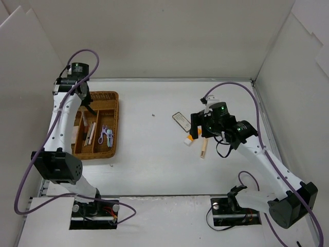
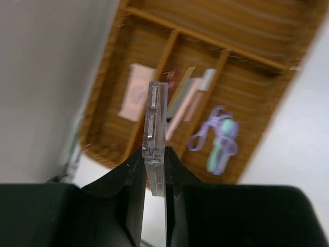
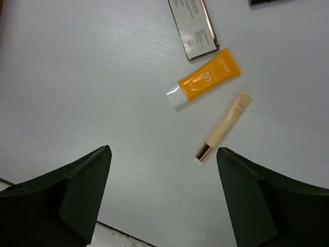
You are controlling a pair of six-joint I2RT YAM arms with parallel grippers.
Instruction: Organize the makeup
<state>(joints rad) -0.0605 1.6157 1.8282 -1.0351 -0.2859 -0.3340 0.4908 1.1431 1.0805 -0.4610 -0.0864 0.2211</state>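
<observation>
Left pincer point(image 2: 154, 163): clamped on a clear flat case point(image 2: 156, 116), which stands edge-on and upright between the two fingers. Beyond it we see the wicker tray point(image 2: 105, 110), blurred. It holds a pink compact point(image 2: 136, 92) in the compartment at frame left, pencils and sticks point(image 2: 187, 98) in the middle one, and a purple curler point(image 2: 218, 139) in the right one.

Right pincer point(image 3: 163, 195): fingers wide apart, gripping nothing, above the white desk point(image 3: 77, 77). Up-frame and right of centre lies the orange tube point(image 3: 205, 80), white cap toward lower left. Just beside it, lower right and not touching, is a slim cream tube point(image 3: 223, 126) with its metallic cap toward lower left. A long palette point(image 3: 193, 28) lies at the top edge, near the orange tube's crimped end.

In the top view, the tray sits at frame left and the three loose items right of centre.
</observation>
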